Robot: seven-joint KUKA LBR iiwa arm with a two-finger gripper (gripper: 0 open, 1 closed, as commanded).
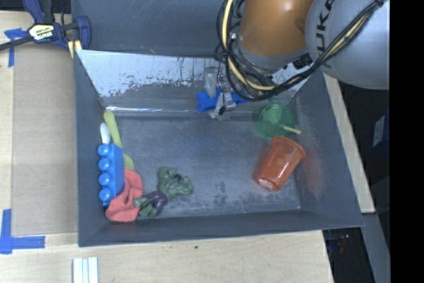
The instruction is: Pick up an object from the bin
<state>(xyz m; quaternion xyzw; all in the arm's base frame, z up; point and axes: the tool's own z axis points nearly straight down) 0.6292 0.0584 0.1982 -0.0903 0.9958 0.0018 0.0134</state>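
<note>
Hanging by the far wall at the middle of the bin (199, 156), the claw (219, 109) is seen with a small blue piece (204, 103) just at its tip. Whether the claw is wide, narrow or clamped on that piece cannot be told, nor can the piece's long axis. At the right, an orange cup (279, 163) is laid on its side, its long axis running from near left to far right; its inside is hidden. A green cup (271, 120) is set just beyond it. A heap of blue, pink, purple and dark green toys (126, 185) is gathered at the near left.
</note>
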